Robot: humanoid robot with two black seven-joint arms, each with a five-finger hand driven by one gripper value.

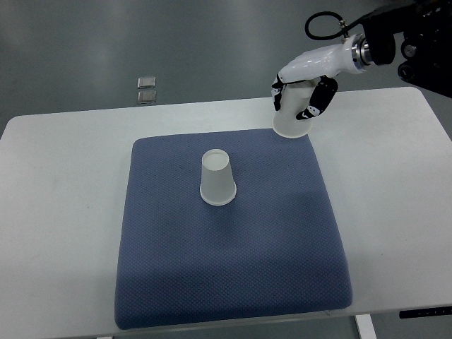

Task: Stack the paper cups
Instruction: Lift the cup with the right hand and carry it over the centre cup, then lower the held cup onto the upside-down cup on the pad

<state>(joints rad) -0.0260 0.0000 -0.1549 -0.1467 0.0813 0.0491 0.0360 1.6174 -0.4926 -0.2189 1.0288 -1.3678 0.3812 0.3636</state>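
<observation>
Nothing is stacked yet — the right robot hand (302,95) grips one paper cup (292,120) at the blue mat's (233,282) far right corner, while the other cup (217,178) stands inverted mid-mat, awaiting it

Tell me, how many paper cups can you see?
2. One paper cup stands upside down in the middle of the blue mat. The other cup is held in the right hand above the mat's far right corner. None looks hidden.
</observation>
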